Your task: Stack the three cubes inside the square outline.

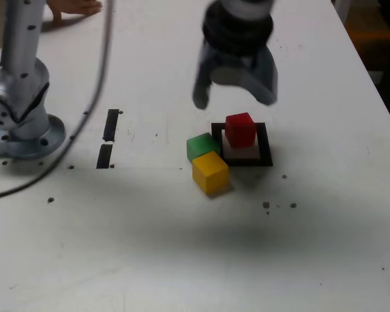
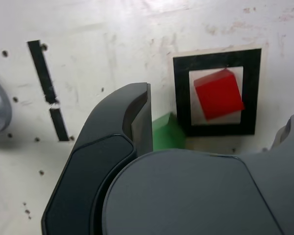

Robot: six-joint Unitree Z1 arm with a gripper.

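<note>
The gripper (image 1: 234, 99) of the robot is open, its two fingers standing wide apart, and it holds nothing. In the exterior view it is a little blurred and hangs above the table (image 1: 136, 240), near the red cube (image 1: 241, 132). This red cube is inside the square outline (image 1: 266, 144), on the white centre, and it is turned at an angle to the black frame, as the wrist view also shows.

The green cube (image 1: 201, 147) is outside the frame, just beside its edge on the exterior view's left. The yellow cube (image 1: 210, 173) is also outside, near the corner of the frame, and in the exterior view it covers a part of the green one. Whether these two cubes touch each other, one cannot tell exactly. The three cubes are not stacked. In the wrist view the green cube is partly hidden behind the gripper.

Two short black strips (image 1: 110, 127) lie in a line between the cubes and the base of the arm (image 1: 29, 140). A dark cable (image 1: 91, 112) passes across the exterior view's left part, and a person's hand (image 1: 76, 6) is at the upper edge there.
</note>
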